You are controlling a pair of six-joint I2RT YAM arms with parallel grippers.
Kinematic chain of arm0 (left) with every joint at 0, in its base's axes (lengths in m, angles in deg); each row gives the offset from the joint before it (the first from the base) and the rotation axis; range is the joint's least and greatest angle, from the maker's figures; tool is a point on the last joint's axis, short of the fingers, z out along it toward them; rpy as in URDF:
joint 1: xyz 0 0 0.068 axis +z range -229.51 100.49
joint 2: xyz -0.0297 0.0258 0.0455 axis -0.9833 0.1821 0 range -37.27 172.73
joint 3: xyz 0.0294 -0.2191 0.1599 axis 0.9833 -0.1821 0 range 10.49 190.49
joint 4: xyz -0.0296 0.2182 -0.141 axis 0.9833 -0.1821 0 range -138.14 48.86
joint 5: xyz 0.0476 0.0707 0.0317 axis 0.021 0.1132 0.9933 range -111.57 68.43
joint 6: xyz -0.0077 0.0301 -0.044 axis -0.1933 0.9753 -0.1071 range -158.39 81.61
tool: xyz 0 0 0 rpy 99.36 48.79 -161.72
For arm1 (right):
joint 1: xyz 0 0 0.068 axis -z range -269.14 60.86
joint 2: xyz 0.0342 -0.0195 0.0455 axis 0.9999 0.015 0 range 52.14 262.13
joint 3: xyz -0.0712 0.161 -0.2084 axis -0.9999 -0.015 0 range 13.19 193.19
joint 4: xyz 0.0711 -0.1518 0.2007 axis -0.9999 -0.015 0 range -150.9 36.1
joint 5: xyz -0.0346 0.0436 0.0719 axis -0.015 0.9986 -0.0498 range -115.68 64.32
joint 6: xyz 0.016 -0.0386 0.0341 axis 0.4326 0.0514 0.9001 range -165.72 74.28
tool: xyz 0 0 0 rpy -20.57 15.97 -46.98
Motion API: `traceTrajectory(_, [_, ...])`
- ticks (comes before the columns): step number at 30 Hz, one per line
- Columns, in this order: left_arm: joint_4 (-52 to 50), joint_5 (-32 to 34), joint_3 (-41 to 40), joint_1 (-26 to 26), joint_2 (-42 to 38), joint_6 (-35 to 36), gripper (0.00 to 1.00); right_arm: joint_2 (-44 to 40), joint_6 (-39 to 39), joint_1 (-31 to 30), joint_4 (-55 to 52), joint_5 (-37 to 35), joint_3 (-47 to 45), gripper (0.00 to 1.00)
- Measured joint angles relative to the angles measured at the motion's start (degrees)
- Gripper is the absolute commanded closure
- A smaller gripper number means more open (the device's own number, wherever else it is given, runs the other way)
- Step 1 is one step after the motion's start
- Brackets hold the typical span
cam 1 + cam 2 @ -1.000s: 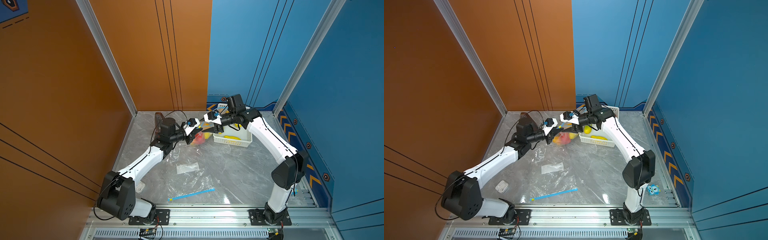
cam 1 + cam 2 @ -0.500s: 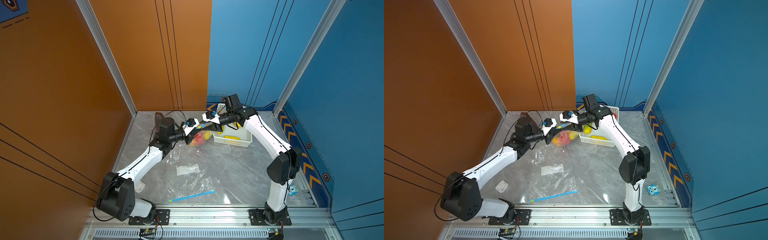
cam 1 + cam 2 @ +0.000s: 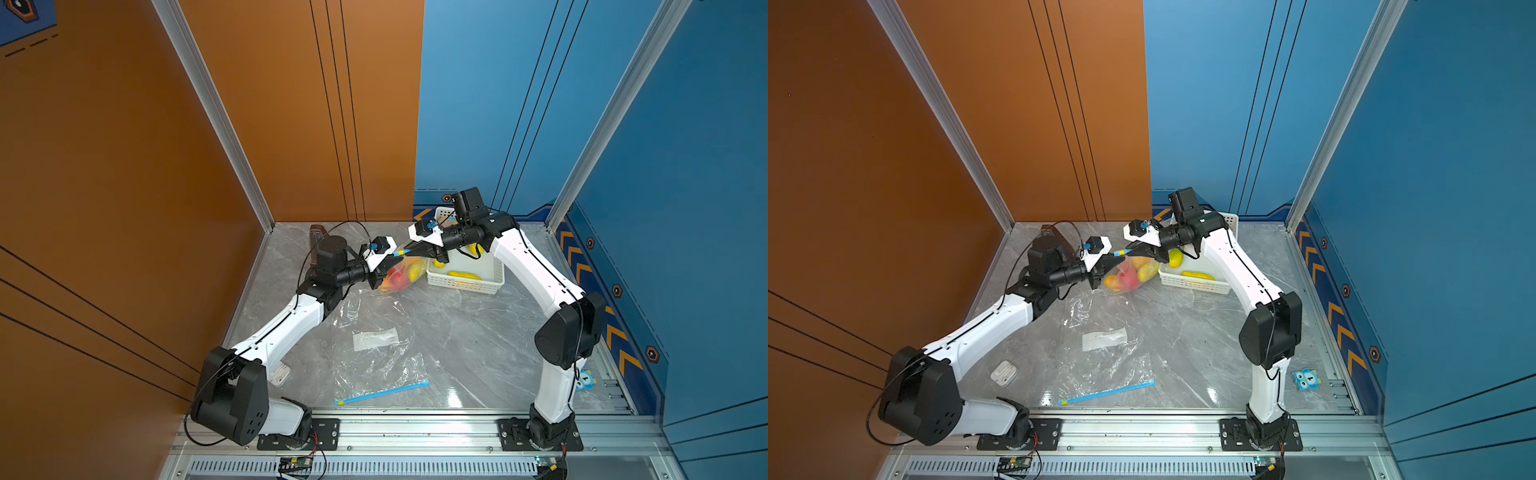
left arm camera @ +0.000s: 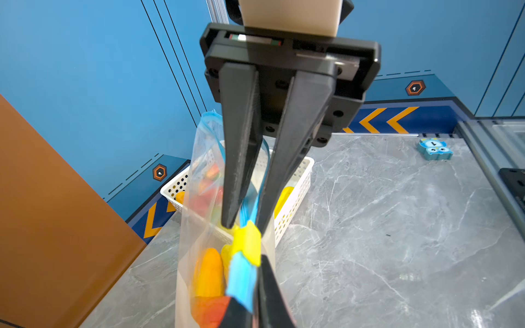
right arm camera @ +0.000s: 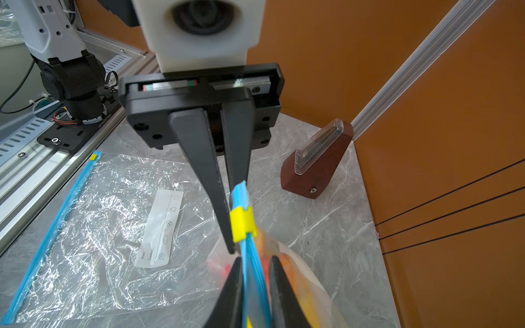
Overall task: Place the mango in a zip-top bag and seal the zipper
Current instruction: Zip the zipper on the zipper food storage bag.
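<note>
We find a white case on the table at near left, and a brown stand in the far left corner. The left gripper is pressed together on the end of the blue strip of the bag. The bag hangs between the two grippers at far centre. A spare bag lies flat nearer to us, its far end close to the hanging bag, with its own strip toward the near edge. The mango, red and orange, sits low inside the hanging bag. The yellow slider sits on the strip just beyond the left gripper's fingertips. The right gripper meets the slider from the right, one finger close in on each side of the strip. Whether those fingers pinch the strip we cannot tell. Past them the strip's two lips stand apart, so the mouth is unsealed there. Just right of the bag, a white basket holds yellow fruit. A blue toy lies at near right.
</note>
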Motion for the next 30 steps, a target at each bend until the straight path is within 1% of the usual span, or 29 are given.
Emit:
traceTrajectory(2, [0.0,0.2,0.0,0.0,-0.1,-0.1,1.00,0.0,0.4,0.0,-0.1,0.3,0.0,0.44])
traceTrajectory(5, [0.0,0.2,0.0,0.0,-0.2,0.0,1.00,0.0,2.0,0.0,-0.6,1.3,0.6,0.41])
traceTrajectory(8, [0.0,0.3,0.0,0.0,-0.2,0.0,1.00,0.3,5.1,-0.1,-1.2,2.7,3.0,0.41])
traceTrajectory(12, [0.0,0.6,0.0,0.0,-0.2,0.1,1.00,0.3,7.5,-0.7,-1.3,3.4,3.9,0.44])
traceTrajectory(16, [0.0,0.8,0.0,0.0,-0.2,0.1,1.00,0.4,7.8,-2.1,-1.8,3.1,3.6,0.57])
traceTrajectory(18, [0.0,0.9,0.0,-0.1,-0.2,0.1,1.00,0.4,7.8,-2.5,-1.9,3.0,3.6,0.60])
traceTrajectory(21, [0.0,1.1,0.0,-0.1,-0.2,0.1,1.00,0.4,7.5,-2.8,-1.9,2.8,3.6,0.62])
traceTrajectory(27, [0.0,1.3,0.0,-0.1,-0.2,0.1,1.00,0.4,6.7,-2.8,-1.9,0.9,3.4,0.64])
traceTrajectory(29, [0.0,1.3,0.0,-0.1,-0.2,0.1,1.00,0.4,5.9,-2.8,-1.9,-0.1,3.1,0.76])
traceTrajectory(30, [0.0,1.3,0.0,-0.1,-0.2,0.1,1.00,0.4,5.8,-2.8,-1.9,-0.8,3.0,0.77])
